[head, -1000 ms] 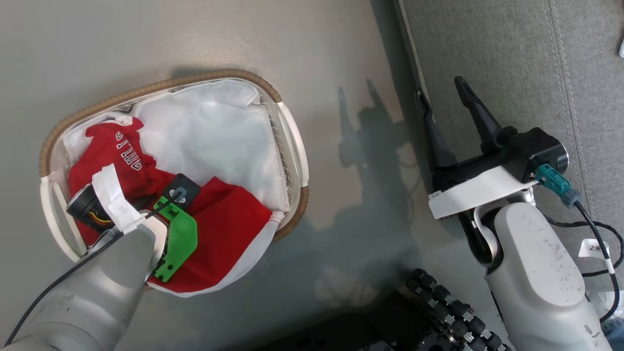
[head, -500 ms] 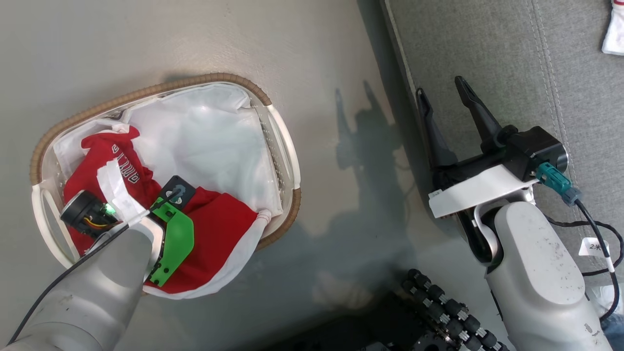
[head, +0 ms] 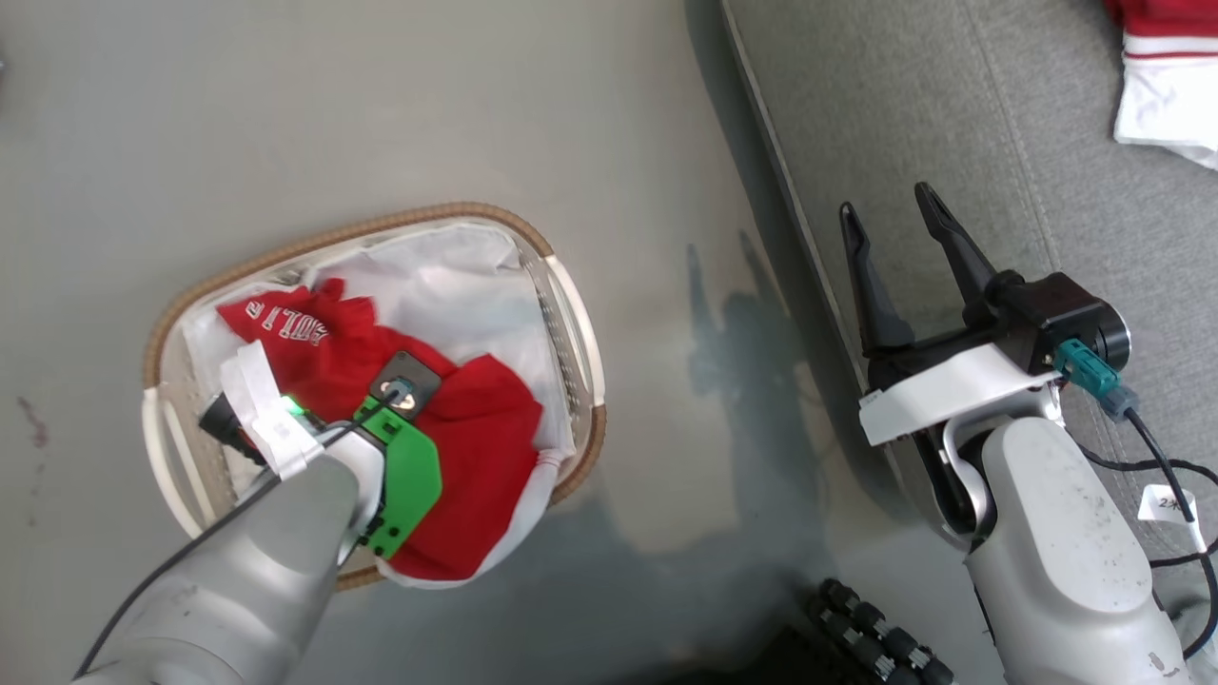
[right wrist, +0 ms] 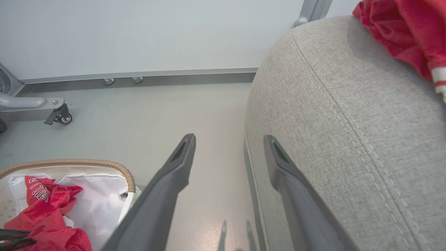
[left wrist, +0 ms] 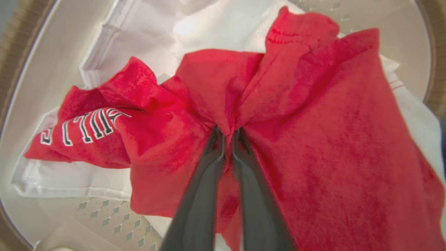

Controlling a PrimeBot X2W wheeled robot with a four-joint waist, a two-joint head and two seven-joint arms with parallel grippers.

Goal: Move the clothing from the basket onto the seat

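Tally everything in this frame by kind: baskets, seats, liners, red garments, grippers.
Basket: 1
Seat: 1
White liner: 1
Red garments: 2, basket garment and seat garment
Grippers: 2, left gripper with fingers shut on the basket garment, right gripper open
Total: 7
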